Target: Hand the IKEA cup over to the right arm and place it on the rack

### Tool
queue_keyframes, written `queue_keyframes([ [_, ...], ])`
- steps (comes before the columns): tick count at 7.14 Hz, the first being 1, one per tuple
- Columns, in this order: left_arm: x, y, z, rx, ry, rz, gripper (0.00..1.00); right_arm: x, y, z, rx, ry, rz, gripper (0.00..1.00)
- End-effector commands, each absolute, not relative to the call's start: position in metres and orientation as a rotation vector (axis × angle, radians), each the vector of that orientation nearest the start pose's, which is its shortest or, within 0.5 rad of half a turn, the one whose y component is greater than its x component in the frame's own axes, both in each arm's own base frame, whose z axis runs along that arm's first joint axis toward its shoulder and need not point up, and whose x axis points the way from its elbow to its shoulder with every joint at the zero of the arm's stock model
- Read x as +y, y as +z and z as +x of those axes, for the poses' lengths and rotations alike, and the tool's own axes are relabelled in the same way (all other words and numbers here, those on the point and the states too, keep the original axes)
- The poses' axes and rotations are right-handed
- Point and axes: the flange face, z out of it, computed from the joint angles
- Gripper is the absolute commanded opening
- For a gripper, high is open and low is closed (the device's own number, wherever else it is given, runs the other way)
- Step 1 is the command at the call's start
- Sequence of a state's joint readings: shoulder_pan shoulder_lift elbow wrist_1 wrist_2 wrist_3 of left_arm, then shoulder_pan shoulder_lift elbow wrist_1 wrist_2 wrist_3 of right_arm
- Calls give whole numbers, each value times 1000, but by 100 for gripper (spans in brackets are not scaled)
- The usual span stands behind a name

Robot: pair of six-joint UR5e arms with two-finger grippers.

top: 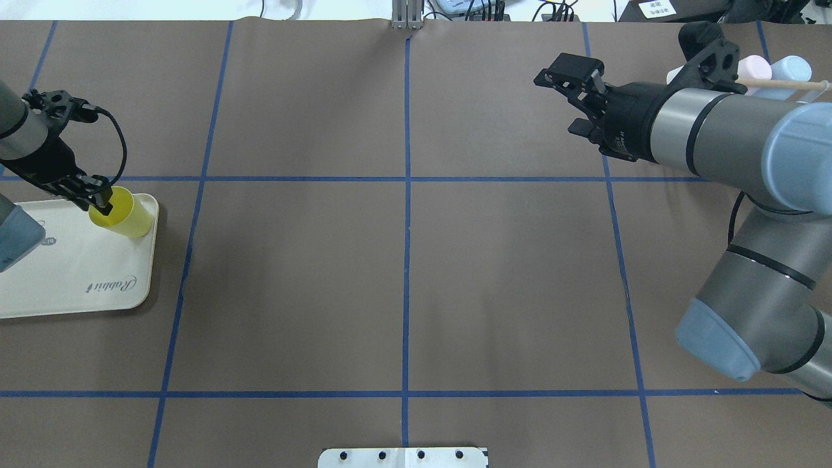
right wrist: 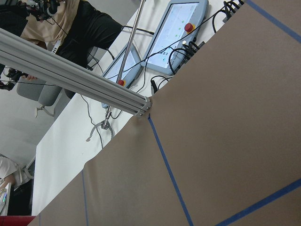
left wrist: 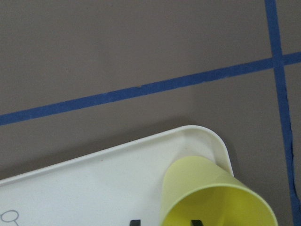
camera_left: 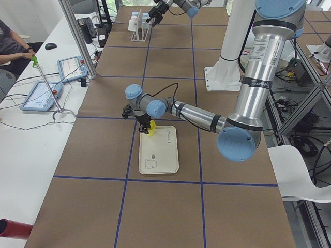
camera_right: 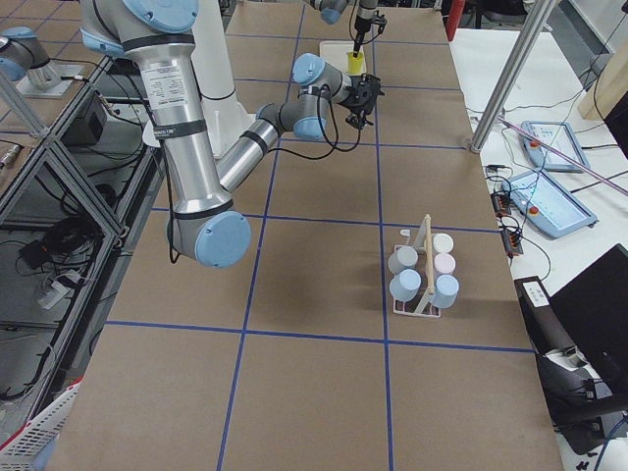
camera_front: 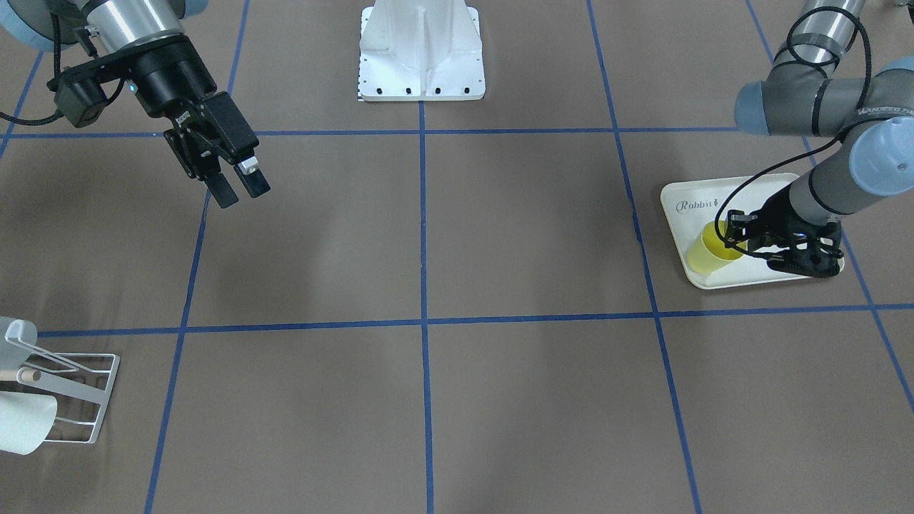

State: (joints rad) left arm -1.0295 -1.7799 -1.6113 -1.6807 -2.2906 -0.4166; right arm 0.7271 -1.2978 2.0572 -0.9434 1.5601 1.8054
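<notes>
The yellow IKEA cup stands at a far corner of the cream rabbit-print tray. My left gripper is down at its rim, partly open and closing. In the left wrist view one fingertip sits outside the cup wall and one inside, with small gaps. My right gripper hangs above the table on the other side, open and holding nothing. The white wire rack with its wooden dowel holds several pastel cups beyond the right arm.
The white robot base mount sits at the middle of the robot's edge. Blue tape lines grid the brown table. Beside the table, a bench holds touch panels, and a seated person is there.
</notes>
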Motion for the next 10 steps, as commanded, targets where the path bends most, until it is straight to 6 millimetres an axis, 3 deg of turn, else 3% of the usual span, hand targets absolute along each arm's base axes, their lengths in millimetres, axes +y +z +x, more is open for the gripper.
queue_keyframes([
  [1,-539,517,245,793,249,-22,5,-443,223,-296,-1387,805,359,100],
  [3,-538,503,238,805,235,-8,0,-443,222,-296,-1389,804,360,100],
  [4,-542,491,216,811,206,22,0,-443,221,-296,-1392,805,359,100],
  [5,-551,483,177,803,136,33,0,-442,220,-295,-1409,801,364,100],
  [6,-559,465,151,799,62,30,0,-443,221,-297,-1427,794,366,100],
  [8,-584,374,162,875,-246,14,0,-443,225,-303,-1436,794,359,100],
  [9,-583,342,183,938,-311,23,0,-445,228,-305,-1457,793,360,100],
  [10,-578,328,205,1023,-376,25,0,-445,229,-308,-1506,821,329,100],
])
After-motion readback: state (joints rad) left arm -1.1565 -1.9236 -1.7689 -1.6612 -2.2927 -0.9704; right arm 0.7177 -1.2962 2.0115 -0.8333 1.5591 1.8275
